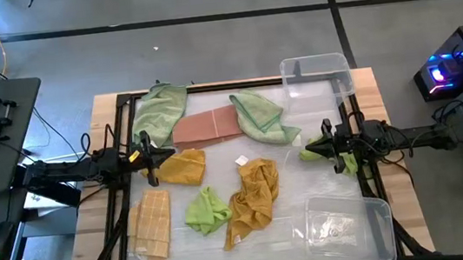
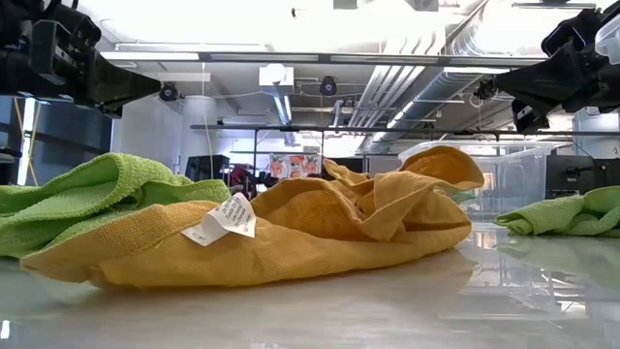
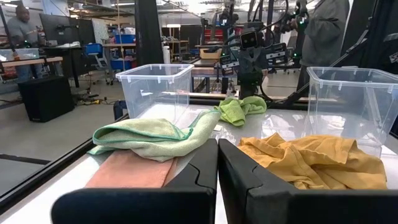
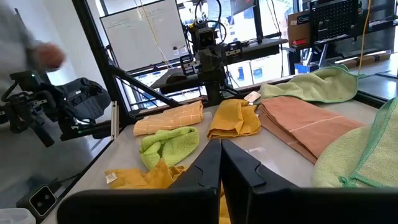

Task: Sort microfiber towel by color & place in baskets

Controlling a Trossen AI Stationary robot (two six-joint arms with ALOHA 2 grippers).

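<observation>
Left gripper (image 1: pixel 167 154): at the left edge of the work surface, jaws clenched on nothing, pointed inward toward the towels; it appears parked, with the mustard towel (image 1: pixel 185 167) lying just beside its tip.

Right gripper (image 1: pixel 309 144): at the right edge, mirroring the left, jaws likewise clenched and empty; a bright green towel (image 1: pixel 347 162) lies under and beside this arm.

Baskets, two, clear plastic tubs with rounded corners: one basket (image 1: pixel 317 79) at the far right corner of the table, the other basket (image 1: pixel 348 223) at the near right corner. The far one looks empty; a small unclear thing shows through the near one. Sorting appears not yet begun, hence both tubs stand apart from the pile.

Towels, loose on the glossy white surface between the arms (spread apart, probably so each can be picked singly):
- pale green towel (image 1: pixel 159 112), crumpled, far left.
- second pale green towel (image 1: pixel 261 116), folded over, overlapping one end of the salmon-pink towel (image 1: pixel 205 127), which lies flat.
- ochre towel (image 1: pixel 254 196), long and rumpled, white care tag showing, centre.
- lime green towel (image 1: pixel 207 211), bunched, touching the ochre one.
- light orange checked towel (image 1: pixel 151 224), flat, near left.

Fabric: soft, napped microfibre, limp; judged likely to drape and drag when lifted.
</observation>
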